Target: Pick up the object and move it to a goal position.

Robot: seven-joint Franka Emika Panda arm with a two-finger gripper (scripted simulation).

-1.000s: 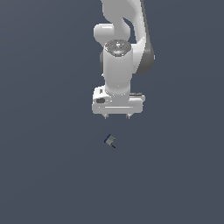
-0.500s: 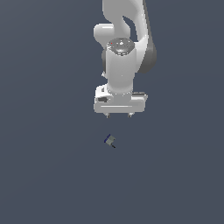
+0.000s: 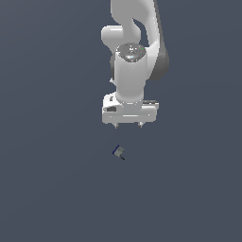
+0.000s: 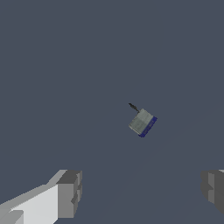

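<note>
While hand (image 3: pixel 128 125) gapes, object (image 3: pixel 118 151) lies apart.

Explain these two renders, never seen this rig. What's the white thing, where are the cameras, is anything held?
These are simulator renders, not photos. The white machine is a single robot arm, seen in the exterior view from a camera off the arm. At its lower end is the gripper, with two short fingers pointing down. The other picture comes from a camera on the wrist, looking past the two grey finger pads at the surface.

The only thing lying on the plain dark surface is the object: a tiny grey boxy piece with a dark blue edge and a thin black stub, much smaller than the gripper. In the exterior view it sits just below the gripper.

Nothing is held: the fingers are spread wide and apart from the object.
</note>
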